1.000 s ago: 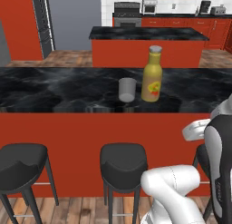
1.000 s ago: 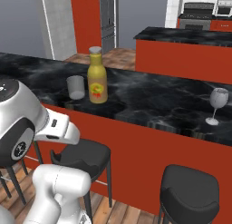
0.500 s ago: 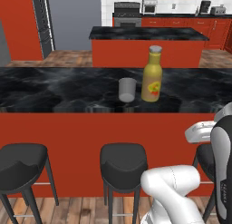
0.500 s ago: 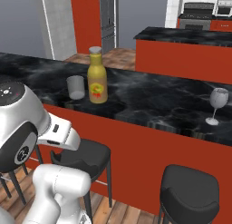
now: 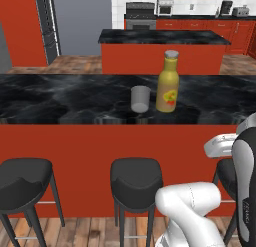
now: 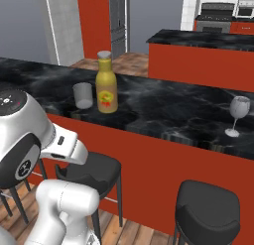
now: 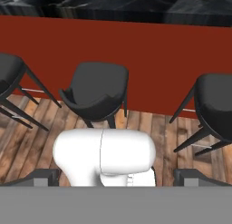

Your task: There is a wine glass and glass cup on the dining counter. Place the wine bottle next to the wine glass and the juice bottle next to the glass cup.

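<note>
Long black tabletop [image 5: 60,98] with white veins sitting on plain red base. Yellow juice bottle [image 5: 168,82] standing upright on it. Grey glass cup [image 5: 140,99] standing just beside bottle, not touching. Wine glass [image 6: 238,115] standing on same tabletop, well apart from the other two, near front edge. Black stools [image 5: 136,177] standing on wooden floor [image 7: 149,128] in front of red base. Shorter red island [image 5: 162,51] with black top standing behind.
</note>
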Available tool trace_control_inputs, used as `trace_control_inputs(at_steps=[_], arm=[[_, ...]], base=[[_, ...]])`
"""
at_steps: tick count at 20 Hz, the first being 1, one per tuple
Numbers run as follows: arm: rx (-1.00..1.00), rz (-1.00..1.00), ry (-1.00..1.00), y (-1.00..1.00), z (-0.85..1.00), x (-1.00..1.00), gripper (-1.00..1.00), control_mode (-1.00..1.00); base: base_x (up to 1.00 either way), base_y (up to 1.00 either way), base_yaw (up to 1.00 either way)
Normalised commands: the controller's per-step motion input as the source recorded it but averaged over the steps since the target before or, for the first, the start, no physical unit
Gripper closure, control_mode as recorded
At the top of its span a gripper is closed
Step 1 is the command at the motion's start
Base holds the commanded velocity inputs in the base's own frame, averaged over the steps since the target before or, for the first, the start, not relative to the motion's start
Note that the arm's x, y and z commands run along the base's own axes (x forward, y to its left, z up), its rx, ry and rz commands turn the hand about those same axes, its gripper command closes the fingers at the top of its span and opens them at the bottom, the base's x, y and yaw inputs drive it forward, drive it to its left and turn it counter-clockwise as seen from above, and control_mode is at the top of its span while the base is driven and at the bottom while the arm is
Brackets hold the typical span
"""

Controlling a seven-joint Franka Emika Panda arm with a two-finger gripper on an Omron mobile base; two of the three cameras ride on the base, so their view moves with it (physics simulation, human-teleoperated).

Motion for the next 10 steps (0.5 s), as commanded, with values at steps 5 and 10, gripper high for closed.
trace_control_inputs(at_steps=[5,10], arm=[[0.00,0.00,0.00,0.00,0.00,0.00,-1.00,1.00],[0.00,0.00,0.00,0.00,0.00,0.00,-1.00,1.00]], base=[[0.00,0.00,0.00],[0.00,0.00,0.00]])
